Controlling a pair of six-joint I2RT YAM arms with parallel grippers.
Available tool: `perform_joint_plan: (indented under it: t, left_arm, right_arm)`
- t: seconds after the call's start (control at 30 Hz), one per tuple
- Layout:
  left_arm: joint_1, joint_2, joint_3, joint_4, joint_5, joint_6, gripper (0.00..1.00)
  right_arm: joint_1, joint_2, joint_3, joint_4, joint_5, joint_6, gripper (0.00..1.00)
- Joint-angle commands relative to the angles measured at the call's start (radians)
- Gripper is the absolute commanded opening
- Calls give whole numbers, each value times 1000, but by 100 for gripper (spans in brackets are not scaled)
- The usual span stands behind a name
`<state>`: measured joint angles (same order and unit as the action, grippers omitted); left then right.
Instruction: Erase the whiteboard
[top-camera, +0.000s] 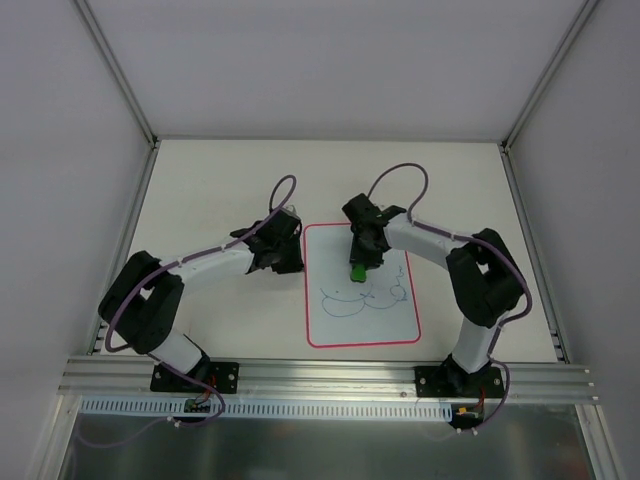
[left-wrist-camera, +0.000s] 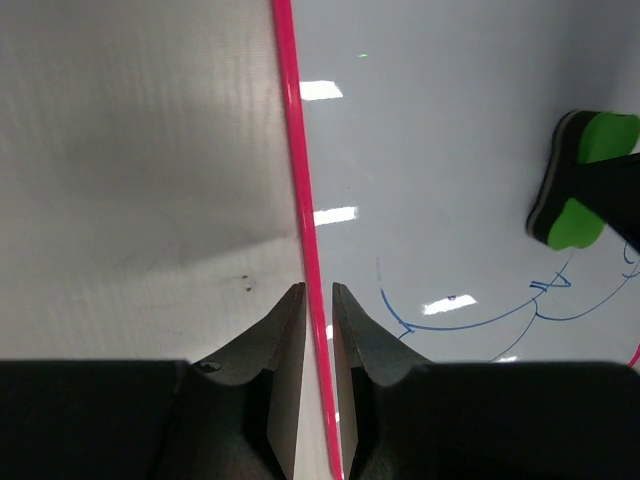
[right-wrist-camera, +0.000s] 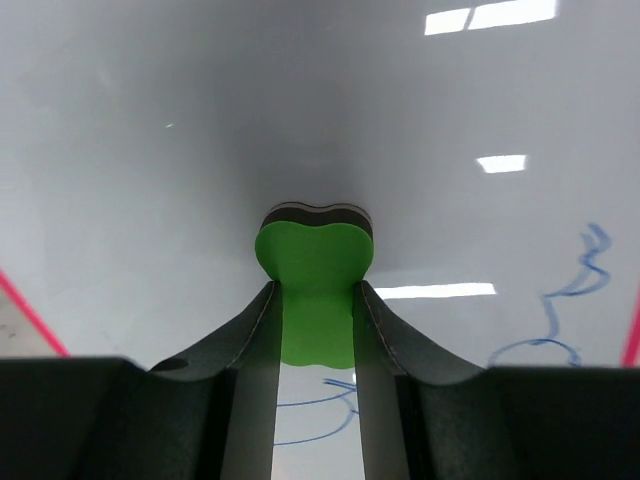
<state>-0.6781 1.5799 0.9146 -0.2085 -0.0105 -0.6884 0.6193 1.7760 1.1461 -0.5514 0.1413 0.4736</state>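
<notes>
The whiteboard lies flat on the table, white with a thin pink-red border, and blue scribbles cross its lower half. My right gripper is shut on a small green eraser with a dark felt layer. It holds the eraser over the board just above the scribbles. In the right wrist view the eraser sits between the fingers of the right gripper. My left gripper straddles the board's left border. Its jaws are barely apart, with nothing between them.
The pale table is enclosed by white walls and metal corner posts. An aluminium rail runs along the near edge, with both arm bases bolted to it. The left wrist view shows the eraser to the right.
</notes>
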Motion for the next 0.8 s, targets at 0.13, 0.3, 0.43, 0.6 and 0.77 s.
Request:
perform_joint_plan:
  t: [0.13, 0.3, 0.43, 0.6, 0.77]
  left_arm:
    - [97, -185, -108, -9, -28, 9, 18]
    - [127, -227, -143, -9, -14, 21, 18]
    - [120, -215, -141, -9, 43, 24, 18]
    - [55, -158, -102, -8, 44, 26, 18]
    - [-29, -80, -33, -8, 41, 26, 18]
  right_arm:
    - [161, 233, 173, -47, -120, 105, 0]
    - [180, 292, 306, -79, -112, 80, 0]
    - [169, 213, 316, -145, -5, 27, 0]
    - [96, 27, 83, -153, 96, 22, 0]
    - [42, -156, -115, -153, 139, 14, 0]
